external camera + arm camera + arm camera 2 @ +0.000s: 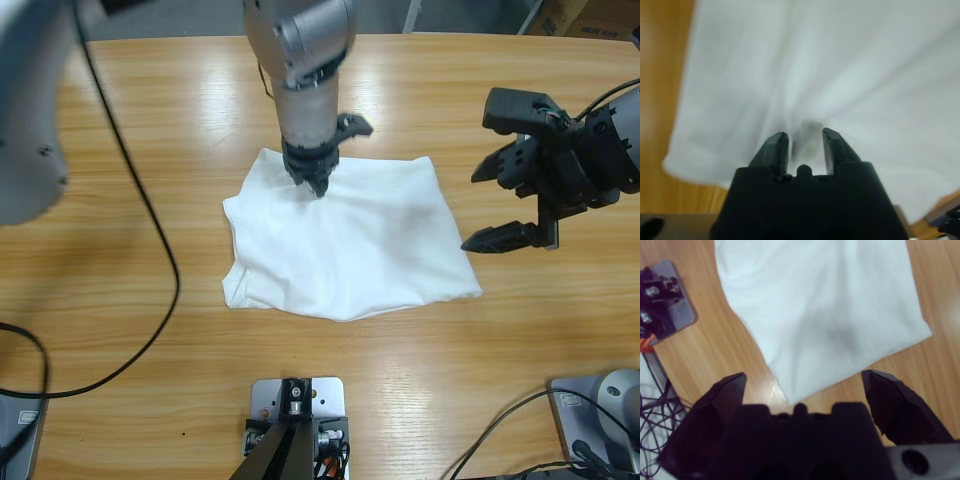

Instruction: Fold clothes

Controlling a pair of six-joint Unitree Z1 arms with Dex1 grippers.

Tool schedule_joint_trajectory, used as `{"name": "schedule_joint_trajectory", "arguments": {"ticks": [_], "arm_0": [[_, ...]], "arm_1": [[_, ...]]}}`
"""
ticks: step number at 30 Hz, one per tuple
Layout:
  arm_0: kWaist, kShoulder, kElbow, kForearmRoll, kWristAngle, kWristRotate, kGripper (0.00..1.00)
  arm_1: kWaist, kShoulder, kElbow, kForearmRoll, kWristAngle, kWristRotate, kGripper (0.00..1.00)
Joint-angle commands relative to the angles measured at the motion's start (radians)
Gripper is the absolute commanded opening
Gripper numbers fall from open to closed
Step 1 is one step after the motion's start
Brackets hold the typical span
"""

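The clothes (350,245) are one white T-shirt, lying as a rough folded rectangle in the middle of the table. My left gripper (316,184) comes down from the top onto its far edge. In the left wrist view the left gripper (804,142) has its jaws close together on a pinch of the white fabric (855,75), with creases fanning out from them. My right gripper (492,205) hovers open just right of the shirt, nothing between its jaws. In the right wrist view the right gripper (802,382) looks down on the shirt's (825,315) near corner.
A black cable (150,215) curves across the left part of the wooden table (150,330). A large silver elbow (25,120) fills the upper left corner. More cables (500,435) lie at the bottom right.
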Motion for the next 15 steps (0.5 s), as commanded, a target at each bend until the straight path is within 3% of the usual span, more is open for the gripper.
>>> {"name": "schedule_joint_trajectory", "arguments": {"ticks": [1, 3, 6, 7, 8, 9, 12, 15], "arm_0": [[0.04, -0.236, -0.297, 0.157, 0.038, -0.111, 0.526], [0.043, -0.308, -0.176, 0.155, 0.036, -0.114, 0.494], [0.037, -0.432, 0.062, 0.129, 0.025, -0.116, 0.513], [0.037, -0.49, 0.178, 0.072, 0.021, -0.116, 0.473], [0.037, -0.591, 0.379, -0.056, 0.013, -0.118, 0.159], [0.037, -0.667, 0.53, -0.144, 0.012, -0.127, 0.0], [-0.011, -0.833, 0.869, -0.259, 0.01, -0.171, 0.0], [-0.079, -0.872, 1.062, -0.397, 0.01, -0.232, 0.0]], "arm_1": [[-0.053, -0.003, -0.057, 0.005, -0.09, 0.125, 0.0], [-0.084, 0.014, -0.069, 0.008, -0.15, 0.161, 0.0], [-0.134, 0.068, -0.082, 0.012, -0.143, 0.166, 0.0], [-0.137, 0.084, -0.092, 0.015, -0.134, 0.173, 0.0], [-0.139, 0.095, -0.098, 0.015, -0.126, 0.178, 0.0], [-0.142, 0.106, -0.103, 0.01, -0.121, 0.181, 0.0], [-0.151, 0.115, -0.104, 0.004, -0.115, 0.183, 0.0], [-0.151, 0.133, -0.102, 0.004, -0.114, 0.184, 0.0]]}}
